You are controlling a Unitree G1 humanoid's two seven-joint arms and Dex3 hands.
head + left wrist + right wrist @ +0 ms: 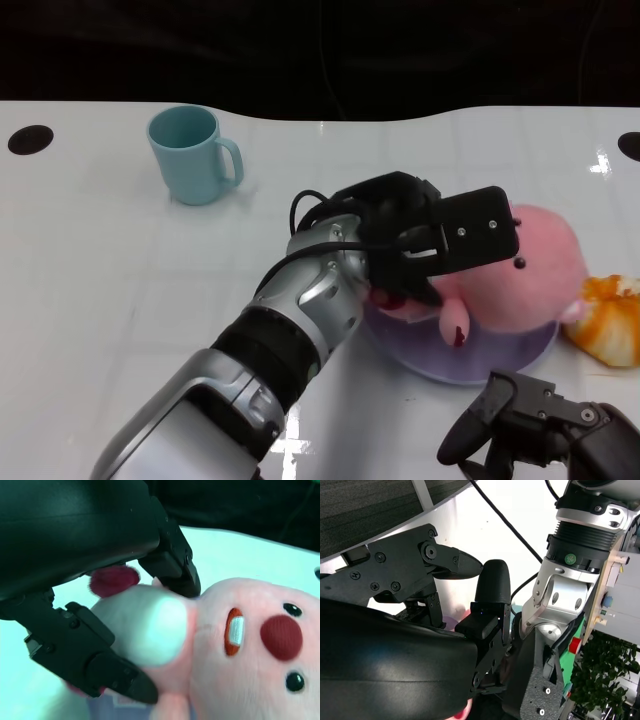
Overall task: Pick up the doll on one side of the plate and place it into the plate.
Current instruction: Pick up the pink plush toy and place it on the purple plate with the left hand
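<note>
Nearest item, at the lower right of the head view: our right hand point(535, 425), held in the air near the table's front edge. It holds nothing and touches nothing that we can see; its fingers look loosely curved and apart, though only part of it shows, so we cannot say how wide it stands.

Next: our left forearm point(275, 345), silver, reaching diagonally up toward the plate.

Next: our left hand point(420, 240), over the near left side of the plate. Its fingers point(107, 672) are opening around the pink doll point(520, 270), one above and one below the doll's white limb in the left wrist view. We do not count this hand as gripping the doll.

Doll: pink plush with a red nose, black bead eyes and an orange mouth; it lies on the plate point(480, 362), its body covering most of the dish.

Plate: pale purple, on the white table point(100, 280).

Beside the plate, to its right: an orange plush object point(610, 315), just beside the doll.

Farthest: a light blue mug point(192, 153), upright, well apart from the plate at upper left.
</note>
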